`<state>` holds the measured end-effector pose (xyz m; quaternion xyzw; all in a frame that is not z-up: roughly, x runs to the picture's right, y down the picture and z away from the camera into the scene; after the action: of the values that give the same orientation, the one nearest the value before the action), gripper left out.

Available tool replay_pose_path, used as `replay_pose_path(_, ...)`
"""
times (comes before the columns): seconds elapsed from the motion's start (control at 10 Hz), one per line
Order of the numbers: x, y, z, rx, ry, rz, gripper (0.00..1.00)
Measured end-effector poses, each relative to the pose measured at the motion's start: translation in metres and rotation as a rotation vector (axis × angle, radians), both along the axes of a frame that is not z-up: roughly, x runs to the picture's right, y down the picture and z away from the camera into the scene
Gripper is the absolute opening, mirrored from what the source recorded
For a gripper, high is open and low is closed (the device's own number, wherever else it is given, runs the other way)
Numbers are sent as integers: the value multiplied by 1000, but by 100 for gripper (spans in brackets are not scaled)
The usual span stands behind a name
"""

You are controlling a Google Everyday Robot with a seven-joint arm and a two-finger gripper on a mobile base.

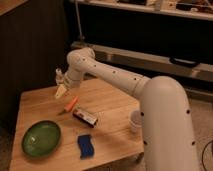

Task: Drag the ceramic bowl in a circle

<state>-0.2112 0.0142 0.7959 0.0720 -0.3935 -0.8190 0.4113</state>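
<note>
— Green glaze marks the ceramic bowl (42, 138), which is set at the front-left corner of the wooden table (112, 102), close to both edges.

— Where is the gripper (61, 85) found?

— It is held above the back-left part of the table, well apart from the bowl. Whether it is released or clenched cannot be told; nothing is seen to be grasped.

— Which way must it be brought?

— Forward and down, slightly leftward. No long axis need be considered, the bowl being round.

— What room is left for a circle?

— Little. A blue sponge (85, 145) lies just to the bowl's right, and an orange item (71, 104) and a dark packet (85, 117) behind and to its right. Bare wood is left mainly behind the bowl, so a tight circle would probably be needed.
</note>
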Motion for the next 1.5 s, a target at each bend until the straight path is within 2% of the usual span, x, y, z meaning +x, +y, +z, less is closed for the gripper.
replay_pose_path(1.2, 0, 0, 0, 0, 0, 0, 80)
replay_pose_path(1.5, -4, 2, -8, 28, 3, -11, 80)
